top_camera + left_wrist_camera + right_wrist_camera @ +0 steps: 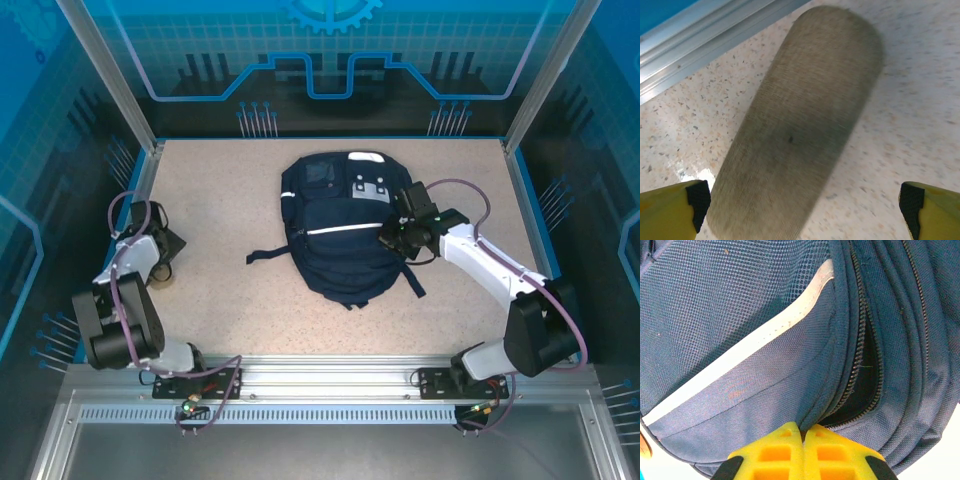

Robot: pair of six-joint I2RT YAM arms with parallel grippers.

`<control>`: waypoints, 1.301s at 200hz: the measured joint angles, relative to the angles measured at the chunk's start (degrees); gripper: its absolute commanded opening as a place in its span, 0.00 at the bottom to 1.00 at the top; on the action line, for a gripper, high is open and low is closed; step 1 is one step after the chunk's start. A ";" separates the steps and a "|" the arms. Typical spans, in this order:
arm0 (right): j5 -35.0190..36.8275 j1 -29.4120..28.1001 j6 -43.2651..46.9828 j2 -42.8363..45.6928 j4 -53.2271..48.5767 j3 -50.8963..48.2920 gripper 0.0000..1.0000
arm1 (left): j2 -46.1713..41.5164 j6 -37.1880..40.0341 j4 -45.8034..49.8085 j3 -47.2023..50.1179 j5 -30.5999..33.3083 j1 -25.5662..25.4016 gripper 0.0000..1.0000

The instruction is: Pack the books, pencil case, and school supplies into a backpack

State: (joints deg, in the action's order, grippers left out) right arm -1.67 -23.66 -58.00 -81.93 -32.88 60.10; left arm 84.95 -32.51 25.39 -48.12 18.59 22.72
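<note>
The tan pencil case [800,125] lies on the speckled table, close under my left gripper [805,201]. That gripper is open wide, one yellow finger off each side of the case's near end, and it hangs at the table's left side [163,262]. The navy backpack [345,225] with white stripes lies flat in the middle of the table. My right gripper [803,432] is shut on a fold of the backpack's fabric [740,330] beside a partly open zipper [865,385]. From above, the right gripper [397,236] sits at the backpack's right edge.
An aluminium rail [700,45] runs along the table's left edge just beyond the pencil case. A dark strap [268,256] trails left from the backpack, and another strap [412,280] lies at its lower right. Blue walls enclose the table.
</note>
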 measured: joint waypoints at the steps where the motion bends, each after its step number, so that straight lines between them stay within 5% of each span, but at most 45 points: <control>1: 0.00 -0.02 0.00 -0.02 -0.02 0.00 0.00 | 0.17 0.04 -0.04 0.00 -0.09 0.11 0.99; 58: 1.27 -0.94 -0.24 -1.03 -0.81 0.57 0.00 | 7.61 1.92 -1.75 -1.99 -7.13 3.06 0.95; 136: 1.70 -1.86 -0.44 -1.73 -1.14 1.42 0.00 | 10.34 2.82 -1.46 -3.30 -7.72 3.48 0.59; 179: 1.73 -1.86 -0.44 -1.73 -1.14 1.42 0.01 | 8.15 2.82 -1.95 -2.14 -9.94 2.36 0.51; 191: 1.70 -1.86 -0.44 -1.73 -1.11 1.42 0.09 | 6.16 2.80 -2.19 -0.85 -11.13 0.48 0.48; 233: 1.01 -1.95 2.23 -1.36 -0.07 0.74 0.65 | -3.10 2.60 -3.30 3.10 -15.80 -13.64 0.48; 260: 1.14 -1.84 4.70 1.22 0.33 -0.04 0.76 | -10.64 2.38 -3.63 3.28 -18.12 -25.14 0.46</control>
State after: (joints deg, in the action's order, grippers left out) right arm -0.54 -25.50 -53.30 -80.71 -32.56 60.05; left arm 74.30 -30.13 21.76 -44.84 0.47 -2.42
